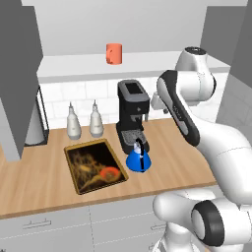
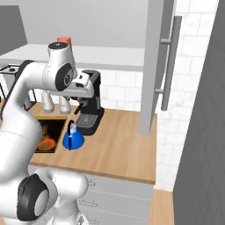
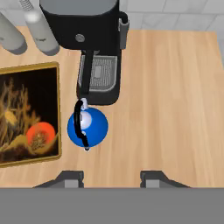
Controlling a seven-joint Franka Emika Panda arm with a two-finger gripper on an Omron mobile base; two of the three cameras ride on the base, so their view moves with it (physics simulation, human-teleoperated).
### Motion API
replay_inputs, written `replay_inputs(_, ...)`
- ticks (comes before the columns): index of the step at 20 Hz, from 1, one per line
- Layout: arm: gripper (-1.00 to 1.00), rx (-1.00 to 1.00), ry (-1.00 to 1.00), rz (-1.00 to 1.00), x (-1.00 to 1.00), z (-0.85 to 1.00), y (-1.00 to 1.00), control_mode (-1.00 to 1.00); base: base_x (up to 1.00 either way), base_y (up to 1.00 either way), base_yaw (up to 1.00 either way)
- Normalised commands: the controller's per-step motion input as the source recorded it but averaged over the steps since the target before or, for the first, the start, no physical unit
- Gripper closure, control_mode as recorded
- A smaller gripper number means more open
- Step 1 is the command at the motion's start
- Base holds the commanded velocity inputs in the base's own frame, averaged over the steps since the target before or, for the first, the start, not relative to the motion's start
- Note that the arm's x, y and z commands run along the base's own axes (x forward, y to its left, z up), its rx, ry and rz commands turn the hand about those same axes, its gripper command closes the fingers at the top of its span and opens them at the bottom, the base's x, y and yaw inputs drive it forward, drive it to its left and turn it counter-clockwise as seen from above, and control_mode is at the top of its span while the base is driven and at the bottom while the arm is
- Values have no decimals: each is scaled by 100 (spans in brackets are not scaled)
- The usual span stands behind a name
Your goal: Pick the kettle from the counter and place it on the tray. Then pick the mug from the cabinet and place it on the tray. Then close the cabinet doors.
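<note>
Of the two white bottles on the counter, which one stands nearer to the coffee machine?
The right-hand white bottle, next to the black coffee machine; the other bottle stands farther left, beyond it.

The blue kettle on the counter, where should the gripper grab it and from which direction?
Probably grip the kettle by its thin black arched handle, coming straight down from above: the handle runs over the top, while the cone-shaped body gives sloped, poor sides. The gripper is open.
</note>
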Motion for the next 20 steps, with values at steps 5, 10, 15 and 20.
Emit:
replay_inputs(5,-100,0,1,0,7,-9,62,-100,0,0,0)
replay_inputs(10,-100,0,-1,0,0,-25,48,-100,0,0,0)
replay_inputs(15,-100,0,4,0,9,-47,0,-100,0,0,0)
replay_inputs(20,-100,0,11,-2,40,-97,1,-100,0,0,0)
